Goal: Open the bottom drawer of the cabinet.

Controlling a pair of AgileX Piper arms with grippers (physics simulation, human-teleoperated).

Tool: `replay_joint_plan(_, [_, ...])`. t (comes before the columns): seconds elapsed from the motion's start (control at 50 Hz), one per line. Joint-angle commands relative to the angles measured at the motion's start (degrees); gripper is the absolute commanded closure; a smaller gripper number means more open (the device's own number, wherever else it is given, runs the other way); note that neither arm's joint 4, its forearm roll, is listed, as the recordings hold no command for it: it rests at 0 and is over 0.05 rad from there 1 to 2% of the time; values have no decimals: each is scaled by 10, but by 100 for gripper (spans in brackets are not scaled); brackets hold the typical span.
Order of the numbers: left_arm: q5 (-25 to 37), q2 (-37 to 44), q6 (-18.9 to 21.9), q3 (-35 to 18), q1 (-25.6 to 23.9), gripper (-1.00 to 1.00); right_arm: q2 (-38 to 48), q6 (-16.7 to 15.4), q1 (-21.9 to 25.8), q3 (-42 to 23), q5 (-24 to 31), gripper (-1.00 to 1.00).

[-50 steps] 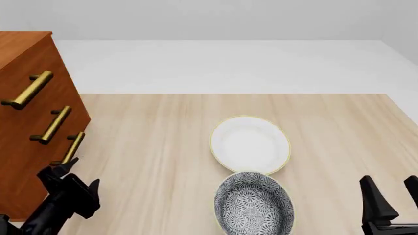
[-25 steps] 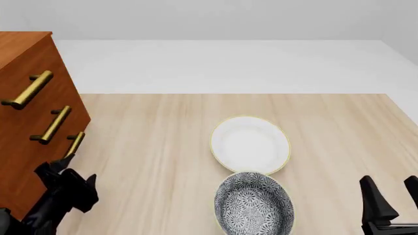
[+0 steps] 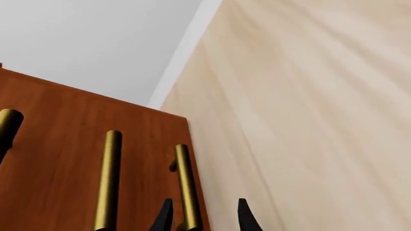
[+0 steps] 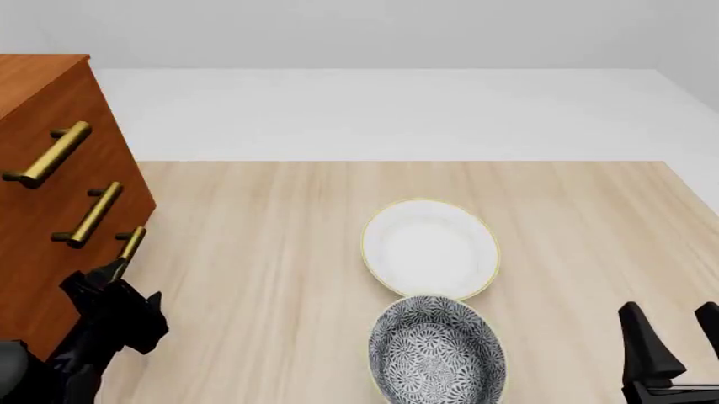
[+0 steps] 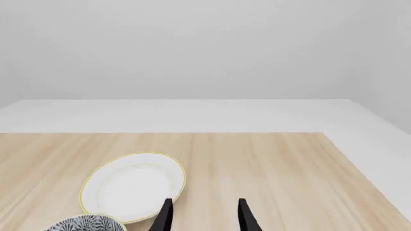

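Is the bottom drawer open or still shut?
Shut. In the front view the bottom drawer lies flush with the cabinet face; its handle stands out no farther than the upper ones.

A pale wood-grain counter fills the scene, its boards running away toward a white floor beyond. At the left edge stands the cabinet, tall and reddish-brown, its base planted on the counter. Out in the middle sits a white plate with a thin yellow rim, flat on the wood. Just on the near side of it, touching or all but touching, rests a bowl with a grey floral pattern. The right half of the wood carries nothing else but grain.
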Motion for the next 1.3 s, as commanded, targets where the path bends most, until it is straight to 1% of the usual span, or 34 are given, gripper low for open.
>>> replay_joint_plan(0.02, [0, 25, 5, -18, 8, -100, 0, 0, 0, 0, 0, -100])
replay_joint_plan(0.32, [0, 63, 15, -42, 25, -100, 0, 0, 0, 0, 0, -100])
replay_joint_plan(0.6, [0, 78, 20, -48, 36, -100, 0, 0, 0, 0, 0, -100])
replay_joint_plan(0.94, [0, 84, 32, -53, 51, -100, 0, 0, 0, 0, 0, -100])
replay_joint_plan(1.3, [0, 83, 37, -49, 70, -100, 0, 0, 0, 0, 0, -100])
